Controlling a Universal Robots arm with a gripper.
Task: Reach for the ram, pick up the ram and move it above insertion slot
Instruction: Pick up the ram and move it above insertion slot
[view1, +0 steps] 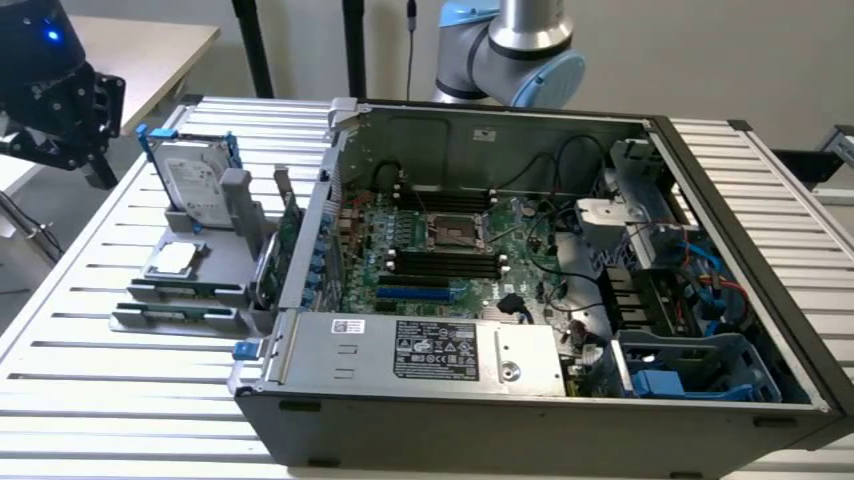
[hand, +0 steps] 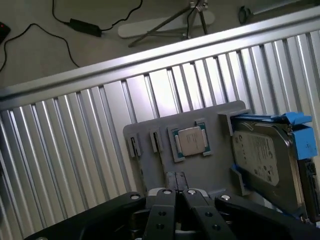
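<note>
A thin green strip runs along the front steps of the grey holder on the exterior view's left. It looks like the ram, though I cannot be sure. My black gripper hangs high at that view's upper left, well apart from the holder. In the wrist view my gripper is shut with nothing between its fingers. Beyond them lies the holder plate with two short dark slots. The open computer case shows black memory slots on its motherboard.
The holder also carries a square silver processor and a silver hard drive in a blue frame. A broader green card stands against the case wall. The slatted metal table ends near cables on the floor.
</note>
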